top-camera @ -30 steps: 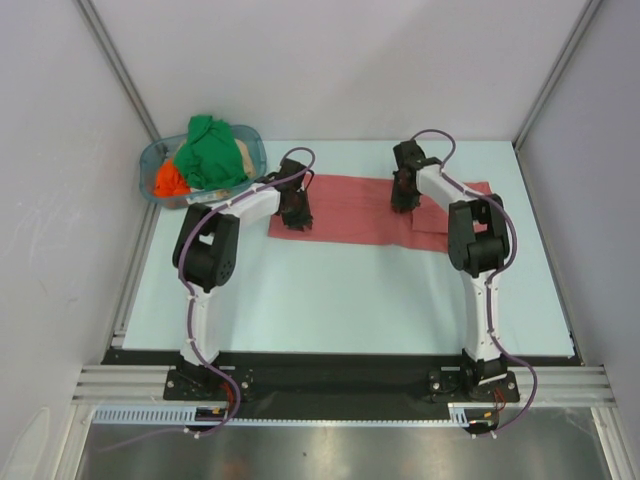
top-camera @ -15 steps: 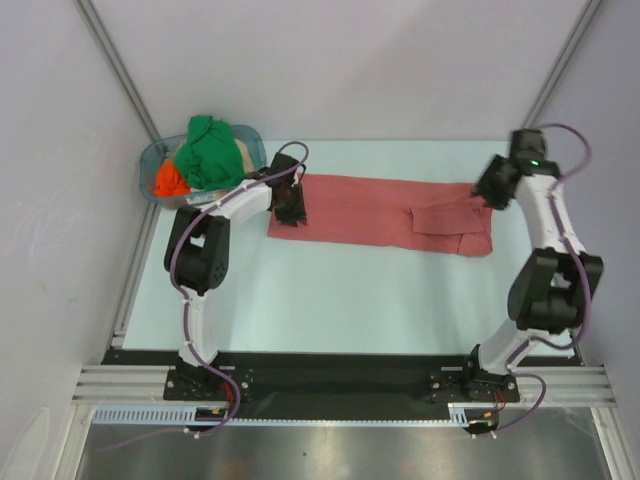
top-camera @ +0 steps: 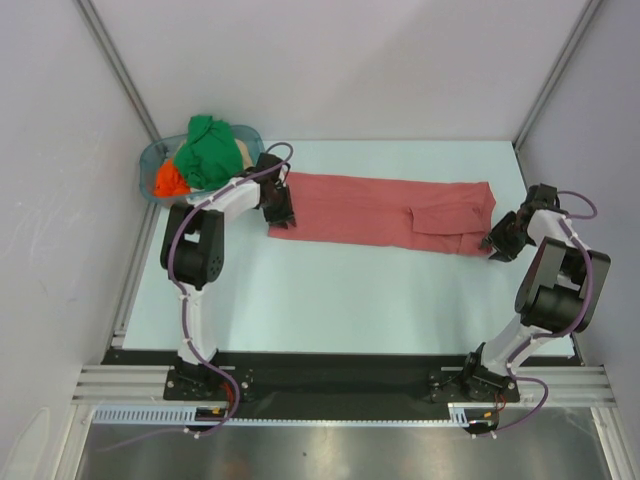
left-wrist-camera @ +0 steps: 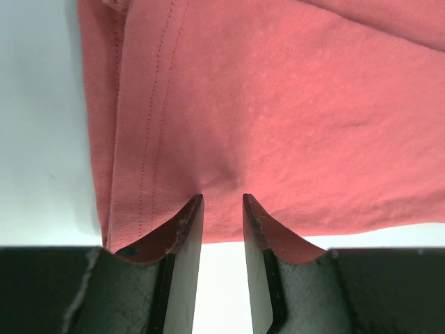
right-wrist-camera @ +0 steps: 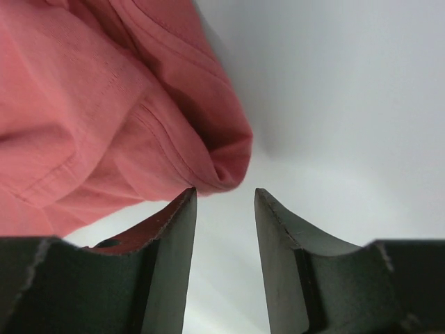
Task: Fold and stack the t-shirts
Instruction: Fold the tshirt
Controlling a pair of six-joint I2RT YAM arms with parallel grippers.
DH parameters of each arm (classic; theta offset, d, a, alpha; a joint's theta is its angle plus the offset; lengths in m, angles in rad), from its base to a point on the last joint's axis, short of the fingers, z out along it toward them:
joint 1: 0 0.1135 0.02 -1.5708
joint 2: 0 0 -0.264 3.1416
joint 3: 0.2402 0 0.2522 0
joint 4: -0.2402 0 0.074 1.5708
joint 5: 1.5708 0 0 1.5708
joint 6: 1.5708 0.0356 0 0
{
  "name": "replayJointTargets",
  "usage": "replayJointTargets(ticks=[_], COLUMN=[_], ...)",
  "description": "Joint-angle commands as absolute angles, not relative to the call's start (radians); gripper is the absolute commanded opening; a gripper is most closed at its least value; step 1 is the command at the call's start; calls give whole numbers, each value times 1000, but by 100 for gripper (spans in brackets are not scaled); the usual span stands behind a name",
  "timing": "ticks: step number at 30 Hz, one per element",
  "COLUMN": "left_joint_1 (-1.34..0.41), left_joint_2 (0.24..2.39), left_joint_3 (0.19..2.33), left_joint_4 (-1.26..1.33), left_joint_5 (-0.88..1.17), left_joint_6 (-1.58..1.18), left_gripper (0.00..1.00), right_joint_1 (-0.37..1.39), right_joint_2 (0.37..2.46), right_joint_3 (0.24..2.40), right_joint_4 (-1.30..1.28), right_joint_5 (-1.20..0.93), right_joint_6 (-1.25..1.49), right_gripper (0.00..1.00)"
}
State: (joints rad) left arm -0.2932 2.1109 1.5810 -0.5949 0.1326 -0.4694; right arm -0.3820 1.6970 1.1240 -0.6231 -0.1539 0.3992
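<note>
**Step in hand:** second fold of the salmon-red tee. It lies as a long strip across the far half of the table, running left-right, with the folded-in sleeve on top near the R end.

**L gripper:** jaws part open with a narrow gap. Tips sit right at the hem on the strip's L end. Bare table shows through the gap and nothing is clamped. There's a small pucker in the cloth just ahead of the tips.

**R gripper:** jaws part open, a bit wider than L, and holding nothing. The tee's near-R corner bunches just beside this gripper's left finger. It is not between the pads.

**How to do it well (my judgement):**
- R needs to shift toward the corner so all layers sit between the pads before closing. As it stands I'd close on air or catch only the top layer.
- L should go in deeper past the stitched hem and take the full stack, not just the lip.
- Both ends should lift together and evenly. The cloth is limp, so uneven height will likely skew the strip and spill the sleeve.
- Keep the lift low and lay the cloth over rather than dropping it.

**Other tees:** green tee, orange tee and beige tee are heaped in the tub at the far-L corner, just beside L's wrist. Watch the elbow there.

**Surface/room:** pale, smooth, matte tabletop, so cloth should slide easily. Plain white walls on three sides with metal corner posts. R arm works near the R table edge with little margin.
</note>
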Motion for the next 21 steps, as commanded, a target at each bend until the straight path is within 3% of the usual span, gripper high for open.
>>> replayJointTargets(ticks=[1, 7, 10, 13, 14, 16, 21], left_joint_1=[-290, -278, -275, -273, -273, -270, -264], left_joint_2=[2114, 2131, 2132, 2141, 2149, 2157, 2167], left_joint_3=[1594, 1589, 1589, 1594, 1597, 1600, 1600], left_joint_4=[-601, -606, -610, -615, -621, -627, -640], left_joint_5=[155, 152, 152, 146, 146, 149, 140], left_joint_6=[-454, -457, -465, -468, -469, -474, -468], left_gripper=[35, 34, 34, 34, 34, 34, 34], right_joint_1=[-382, -382, -379, -383, -383, -383, -385], right_joint_2=[1717, 1752, 1778, 1795, 1801, 1802, 1810], right_joint_3=[1150, 1178, 1195, 1207, 1215, 1230, 1293], right_joint_4=[-561, -554, -555, -560, -561, -574, -633], right_joint_5=[-176, -167, -152, -152, -149, -111, 56], right_joint_6=[376, 357, 350, 334, 331, 325, 272], right_gripper=[45, 44, 39, 24, 12, 0, 0])
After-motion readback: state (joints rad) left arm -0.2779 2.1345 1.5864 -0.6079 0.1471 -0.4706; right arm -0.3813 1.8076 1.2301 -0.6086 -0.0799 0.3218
